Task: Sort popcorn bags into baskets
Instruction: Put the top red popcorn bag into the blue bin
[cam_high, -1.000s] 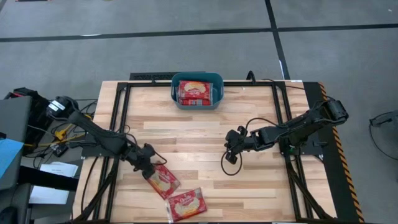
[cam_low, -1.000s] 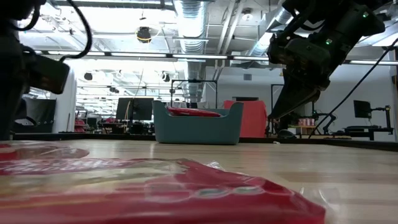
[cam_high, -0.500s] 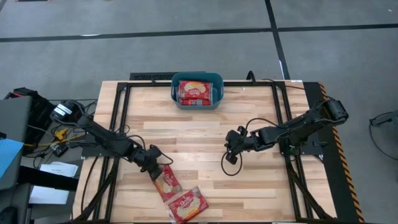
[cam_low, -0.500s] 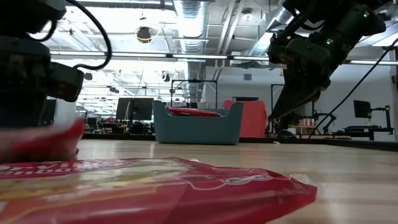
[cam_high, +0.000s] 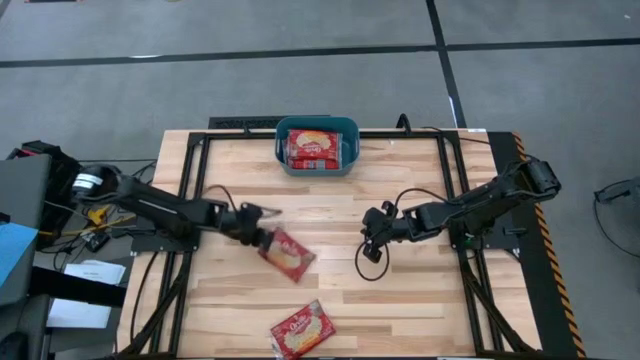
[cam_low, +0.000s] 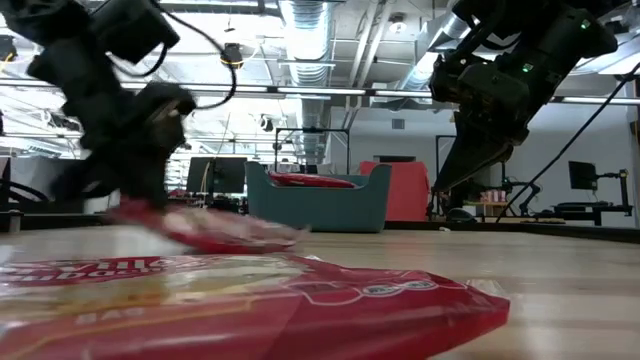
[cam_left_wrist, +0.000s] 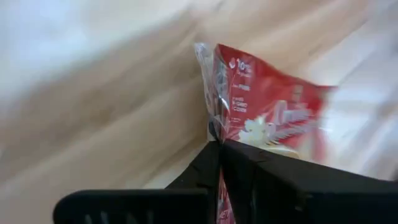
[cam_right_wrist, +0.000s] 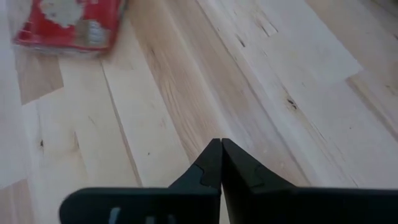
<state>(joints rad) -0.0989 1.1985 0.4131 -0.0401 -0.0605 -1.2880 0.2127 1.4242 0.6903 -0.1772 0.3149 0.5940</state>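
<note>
My left gripper (cam_high: 262, 236) is left of the table's middle, shut on a red popcorn bag (cam_high: 288, 255) that reaches from it toward the right; the bag also shows in the left wrist view (cam_left_wrist: 267, 118). A second bag (cam_high: 300, 328) lies flat near the front edge. The teal basket (cam_high: 345, 128) stands at the far edge with red bags (cam_high: 313, 148) inside. My right gripper (cam_high: 375, 236) hovers right of the middle, shut and empty (cam_right_wrist: 221, 149). My left gripper pinches the bag's crimped clear edge (cam_left_wrist: 214, 121) between its two fingers, at the bag's left end. The fingers come from the table's left, slanting down. The bag hangs tilted beyond the fingertips (cam_low: 200, 230) and looks clear of the table.
A black frame (cam_high: 195, 170) runs along the table's left, right and far sides. A black cable (cam_high: 366, 268) loops below my right gripper. Bare wood (cam_high: 330, 205) lies between the held bag and the basket.
My left gripper has shut on the bag near the front left and taken hold of it. It has then gone up and toward the far edge and the right, lifting the bag off the table. The other bag on the table has shifted slightly.
</note>
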